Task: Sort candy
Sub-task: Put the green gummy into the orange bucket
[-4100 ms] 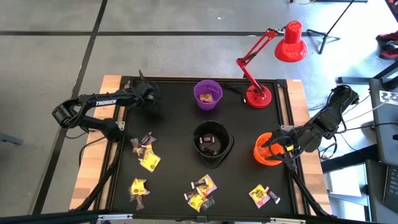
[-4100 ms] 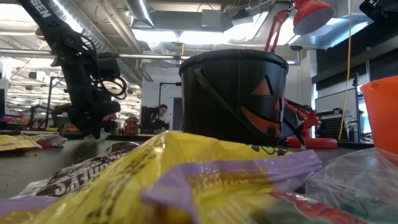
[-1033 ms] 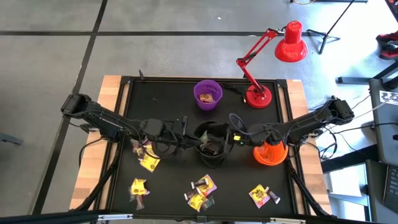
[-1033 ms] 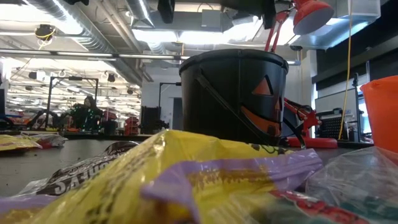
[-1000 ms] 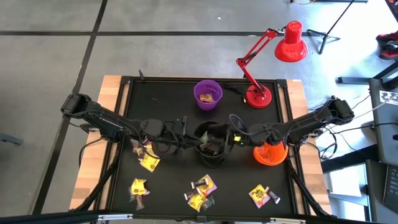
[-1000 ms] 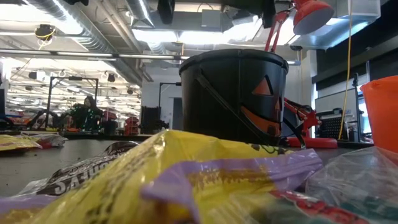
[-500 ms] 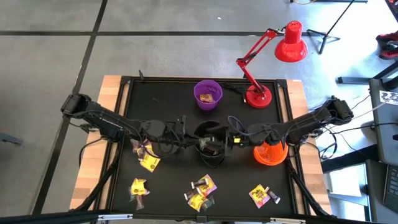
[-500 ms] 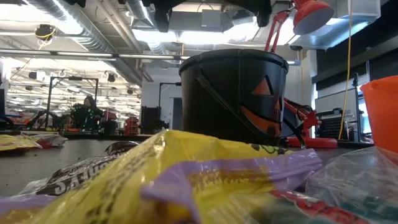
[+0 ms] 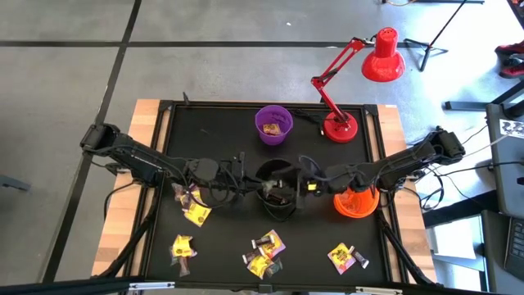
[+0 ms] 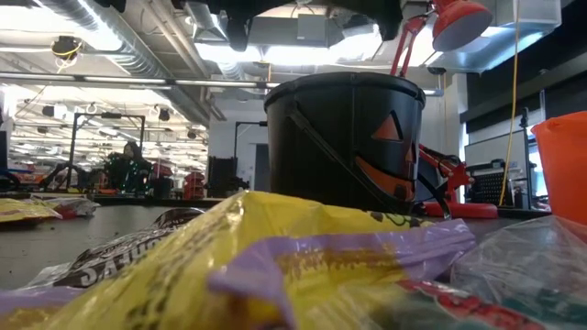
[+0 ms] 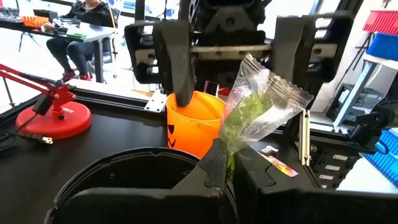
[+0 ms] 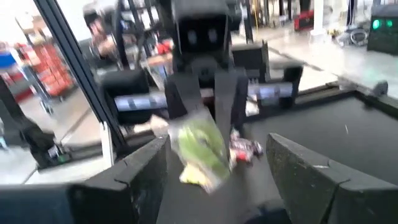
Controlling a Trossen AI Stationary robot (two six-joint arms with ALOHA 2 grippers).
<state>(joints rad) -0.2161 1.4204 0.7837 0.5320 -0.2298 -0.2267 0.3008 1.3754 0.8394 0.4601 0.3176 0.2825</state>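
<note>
My left gripper (image 11: pixel 227 155) is shut on a clear-wrapped green candy (image 11: pixel 258 99) over the black bowl (image 9: pixel 278 195) at the table's middle. In the high view this gripper (image 9: pixel 250 185) reaches in from the left. My right gripper (image 9: pixel 296 185) reaches in from the right and faces it. Its fingers (image 11: pixel 177 62) are open, with nothing between them. The right wrist view shows the same candy (image 12: pixel 200 149) just beyond my right gripper (image 12: pixel 216 149). Loose candy (image 9: pixel 192 203) lies in small heaps on the black mat. My left gripper pinches one end of the clear wrapper (image 11: pixel 229 144) between its two fingers. The fingers come about level from the table's left side. The rest of the wrapper sticks out past the fingertips. It is lifted clear above the black bowl's rim.
A purple bowl (image 9: pixel 273 124) stands at the back middle. An orange bowl (image 9: pixel 354 201) sits right of the black one, under the right arm. A red desk lamp (image 9: pixel 340 127) stands at the back right. More candy heaps (image 9: pixel 264 250) lie along the near edge.
Both grippers have stayed over the black bowl and the right has turned a little at the wrist. The left stays shut on the candy, the right stays open.
</note>
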